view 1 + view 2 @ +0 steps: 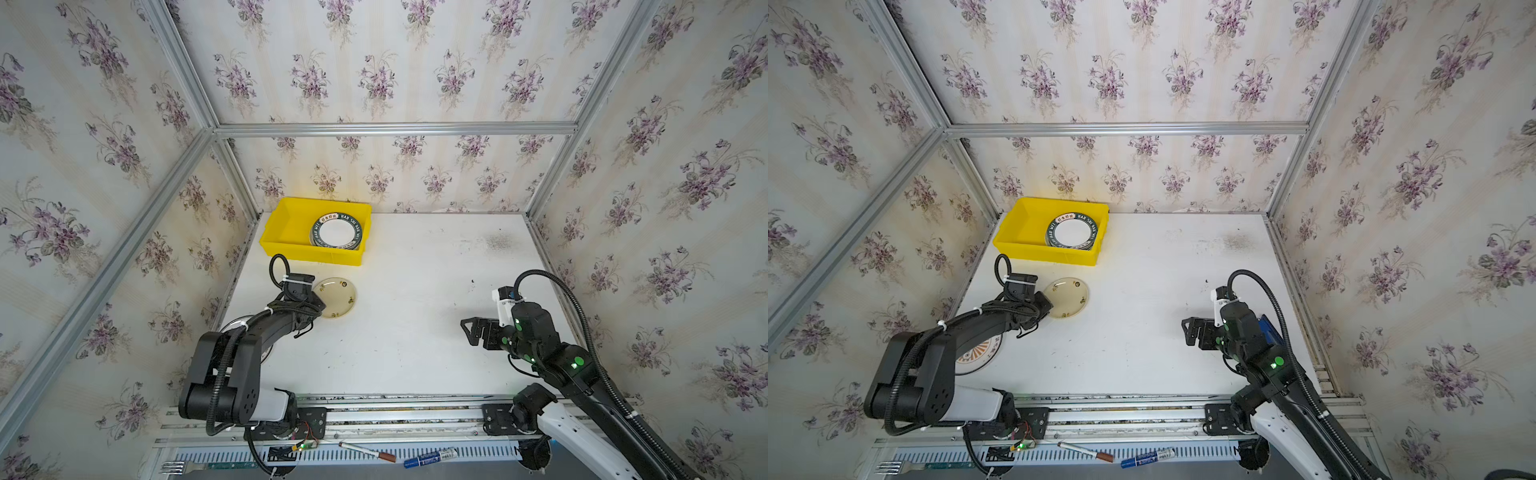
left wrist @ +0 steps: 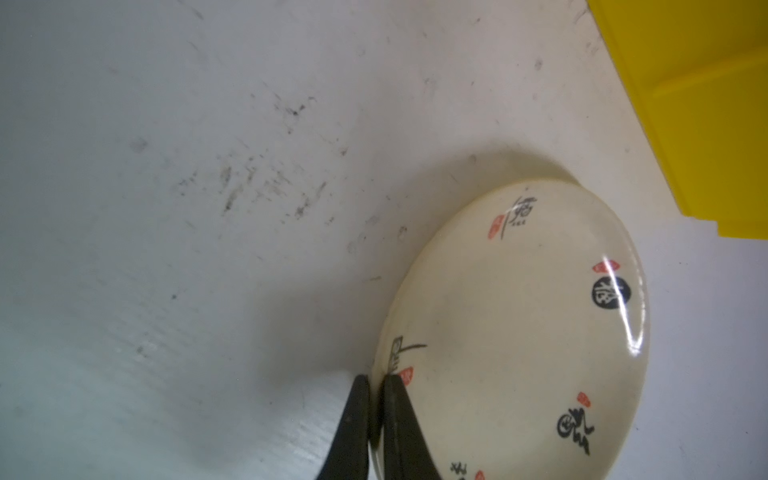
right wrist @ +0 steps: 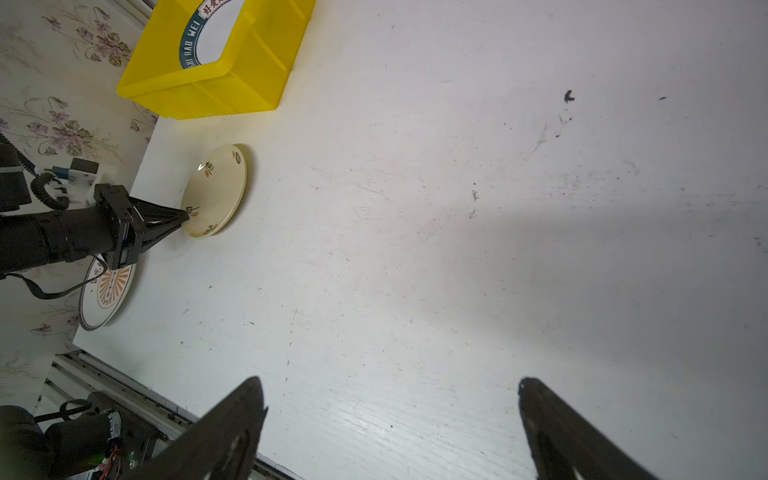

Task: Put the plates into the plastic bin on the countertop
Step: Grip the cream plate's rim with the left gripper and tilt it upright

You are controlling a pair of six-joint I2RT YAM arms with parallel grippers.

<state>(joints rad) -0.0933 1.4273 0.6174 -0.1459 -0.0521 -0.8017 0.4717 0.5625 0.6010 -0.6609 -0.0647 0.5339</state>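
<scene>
My left end effector (image 2: 376,380) is clenched on rim of round cream ceramic plate (image 2: 511,332), on white desk (image 1: 415,332) near yellow rectangular plastic bin (image 1: 316,201). Pickup step; next: release rim. My right end effector (image 3: 390,381) is released, empty

Twin high views over countertop (image 1: 415,332); wrist cameras low, only left one aimed toward cream plate (image 2: 519,332).

The space is closed in at the back and both sides by panels covered in pale striped wallpaper (image 1: 374,75) printed with purple flower sprigs — seen in both top views. The panels are framed by aluminium rails (image 1: 395,129), and a white table (image 1: 415,332), scuffed and speckled with dark marks, is set between them. Along its near edge a metal track (image 1: 395,409) is mounted, with a pale slotted strip (image 1: 486,454) just in front.
</scene>
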